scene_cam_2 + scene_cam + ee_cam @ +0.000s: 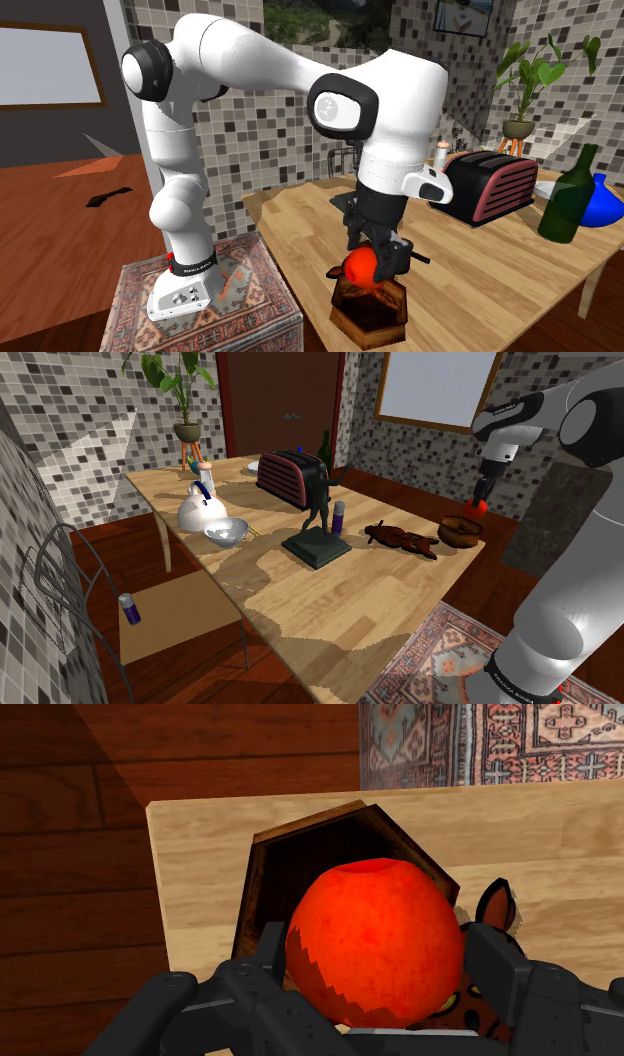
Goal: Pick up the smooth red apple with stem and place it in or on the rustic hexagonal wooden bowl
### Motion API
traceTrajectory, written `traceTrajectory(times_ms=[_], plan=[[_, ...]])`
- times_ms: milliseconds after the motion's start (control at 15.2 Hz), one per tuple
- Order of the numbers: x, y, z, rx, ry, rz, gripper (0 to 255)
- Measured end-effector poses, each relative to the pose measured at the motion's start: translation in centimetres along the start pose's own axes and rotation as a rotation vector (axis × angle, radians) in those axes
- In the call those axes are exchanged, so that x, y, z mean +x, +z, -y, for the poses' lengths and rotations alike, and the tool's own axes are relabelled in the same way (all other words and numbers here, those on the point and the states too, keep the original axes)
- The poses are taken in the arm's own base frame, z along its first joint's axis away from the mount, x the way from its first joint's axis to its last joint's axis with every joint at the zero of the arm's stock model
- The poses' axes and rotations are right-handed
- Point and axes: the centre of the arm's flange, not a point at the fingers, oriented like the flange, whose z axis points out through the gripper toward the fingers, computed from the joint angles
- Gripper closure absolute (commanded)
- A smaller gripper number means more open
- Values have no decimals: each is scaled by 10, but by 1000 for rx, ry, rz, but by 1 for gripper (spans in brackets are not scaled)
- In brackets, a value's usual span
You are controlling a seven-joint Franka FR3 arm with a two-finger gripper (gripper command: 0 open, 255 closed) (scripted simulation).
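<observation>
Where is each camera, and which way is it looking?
Shoulder view: beside the stand, looking down over the table; the white arm rises on its right.
Second exterior view: off the table's end, facing the whole arm and its stand.
Wrist view: on the hand, looking down along the claw; its black fingers show.
All three share the red apple, clasped over the wooden bowl.
</observation>
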Motion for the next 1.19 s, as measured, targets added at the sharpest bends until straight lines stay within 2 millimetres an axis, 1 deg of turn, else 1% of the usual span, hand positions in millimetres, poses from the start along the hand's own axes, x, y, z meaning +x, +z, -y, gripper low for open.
traceTrajectory(times_ms=[330, 528, 924, 990, 1188], plan=[[2, 26, -2, 0, 0, 0, 255], [2, 38, -4, 0, 0, 0, 255], [3, 40, -4, 0, 0, 0, 255], [3, 40, -4, 0, 0, 0, 0], [3, 40, -4, 0, 0, 0, 0]])
